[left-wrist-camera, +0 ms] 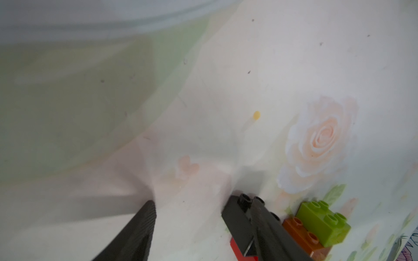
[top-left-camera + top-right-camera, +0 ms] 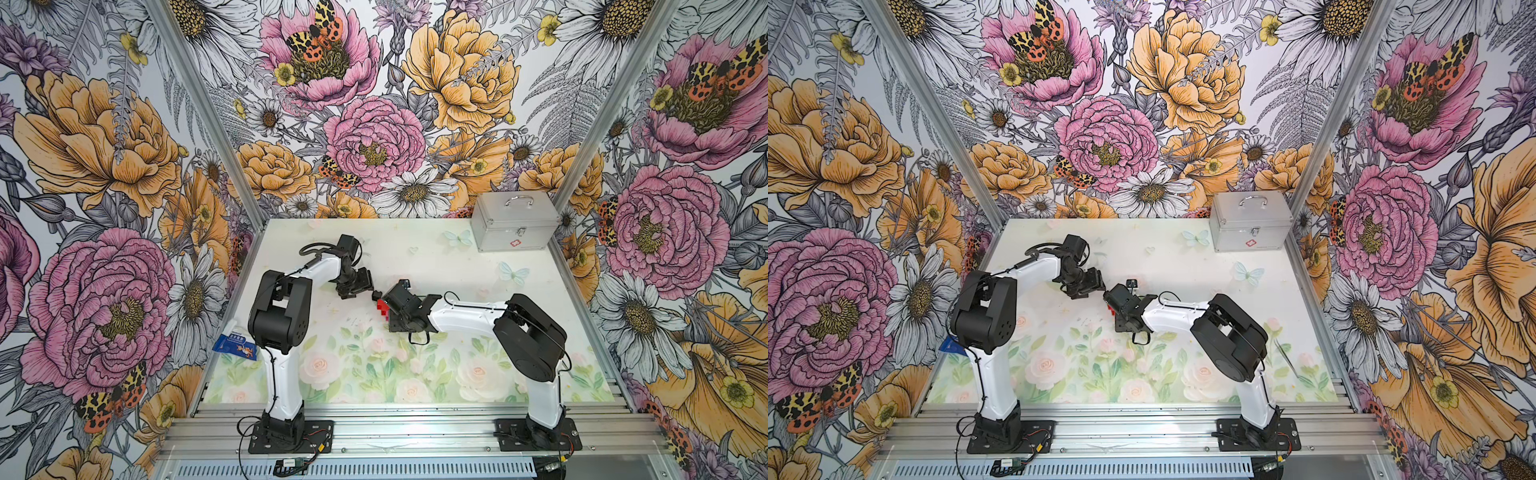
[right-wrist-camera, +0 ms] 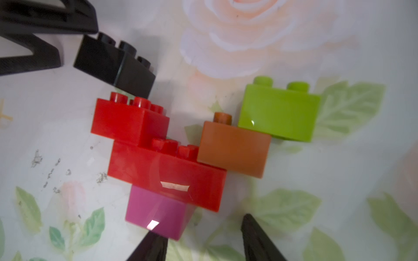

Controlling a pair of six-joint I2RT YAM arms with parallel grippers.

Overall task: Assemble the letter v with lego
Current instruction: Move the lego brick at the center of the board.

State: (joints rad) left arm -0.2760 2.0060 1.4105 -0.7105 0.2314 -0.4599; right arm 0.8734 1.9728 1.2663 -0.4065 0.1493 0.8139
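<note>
We see the left gripper unclenched, black brick touching one finger only; right gripper also released, one tip by the pink brick. Black brick sits tilted over the studs of the square red brick, seemingly unseated, on the letter v lying flat between both grippers; left gripper is nearer.

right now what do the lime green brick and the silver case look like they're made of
Lime green brick: likely hard moulded plastic, glossy; smooth faces, a bright glint, round studs on top.
Silver case: looks like sheet metal, maybe aluminium, with a dull sheen; grey panels, shiny handle and latch.
</note>
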